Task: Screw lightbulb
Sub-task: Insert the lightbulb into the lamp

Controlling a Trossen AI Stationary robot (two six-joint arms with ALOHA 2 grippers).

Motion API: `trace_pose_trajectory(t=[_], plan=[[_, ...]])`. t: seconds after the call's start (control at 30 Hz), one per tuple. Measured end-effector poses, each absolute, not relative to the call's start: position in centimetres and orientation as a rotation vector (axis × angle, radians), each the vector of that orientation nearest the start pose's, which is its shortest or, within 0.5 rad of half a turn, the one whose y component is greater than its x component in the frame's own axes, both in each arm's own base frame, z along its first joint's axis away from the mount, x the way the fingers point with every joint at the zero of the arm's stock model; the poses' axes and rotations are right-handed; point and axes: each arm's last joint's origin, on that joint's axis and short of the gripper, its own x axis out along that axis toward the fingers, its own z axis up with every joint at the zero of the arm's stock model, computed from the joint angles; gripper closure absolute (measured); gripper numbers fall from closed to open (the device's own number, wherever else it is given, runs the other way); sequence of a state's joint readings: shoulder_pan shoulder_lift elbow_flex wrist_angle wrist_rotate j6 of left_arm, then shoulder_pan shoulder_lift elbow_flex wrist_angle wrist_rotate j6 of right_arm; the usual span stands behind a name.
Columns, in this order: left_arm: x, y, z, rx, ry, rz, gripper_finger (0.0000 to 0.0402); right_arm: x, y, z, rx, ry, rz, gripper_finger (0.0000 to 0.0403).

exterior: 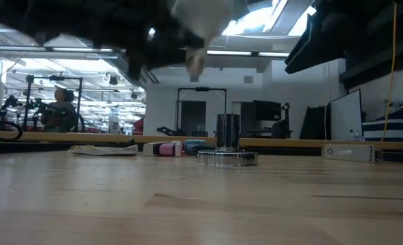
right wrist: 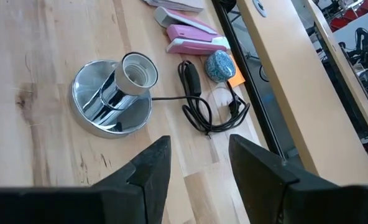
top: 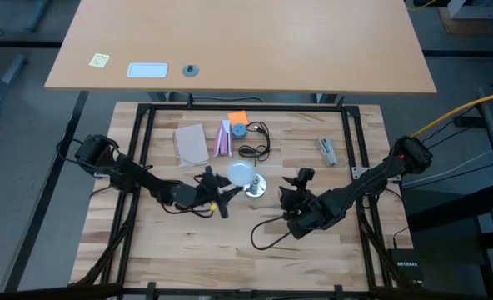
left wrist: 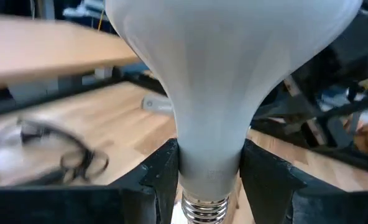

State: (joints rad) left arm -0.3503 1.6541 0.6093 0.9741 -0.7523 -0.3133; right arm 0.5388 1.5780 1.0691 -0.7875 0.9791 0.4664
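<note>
The left gripper is clamped on the bulb's neck above the table, not yet at the empty socket, while the right gripper waits part-open, holding nothing.

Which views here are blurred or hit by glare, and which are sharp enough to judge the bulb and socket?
Left wrist view: lightbulb sharp between the left gripper fingers, background smeared. Low view: arms overhead dark and blurred against bright ceiling lights; socket clear. Right wrist view: sharp, socket base mirror-shiny, right gripper empty. High view: evenly lit, small detail.
</note>
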Motion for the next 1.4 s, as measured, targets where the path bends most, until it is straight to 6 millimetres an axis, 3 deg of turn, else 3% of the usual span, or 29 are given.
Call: trace_pose_trajectory(t=[0.2, 0.47, 0.63, 1.1, 1.4], plan=[[27.3, -6.5, 15.0, -0.424, -0.187, 0.421, 0.0259, 26.0, 12.7, 22.0, -0.477, 0.804, -0.579, 0.0236], [31.5, -4.9, 12.0, -0.397, -0.189, 0.340, 0.0259, 26.2, 12.7, 22.1, -0.467, 0.771, -0.596, 0.0236], [32.7, -4.7, 12.2, -0.351, -0.204, 0.311, 0.0259, 26.3, 12.7, 22.2, -0.477, 0.744, -0.620, 0.0236], [33.1, -3.5, 11.8, -0.262, -0.164, 0.286, 0.0259, 27.2, 13.2, 22.3, -0.395, 0.663, -0.622, 0.0236], [33.9, -3.4, 10.3, -0.257, -0.148, 0.277, 0.0259, 28.8, 14.2, 19.8, -0.369, 0.671, -0.598, 0.0236]])
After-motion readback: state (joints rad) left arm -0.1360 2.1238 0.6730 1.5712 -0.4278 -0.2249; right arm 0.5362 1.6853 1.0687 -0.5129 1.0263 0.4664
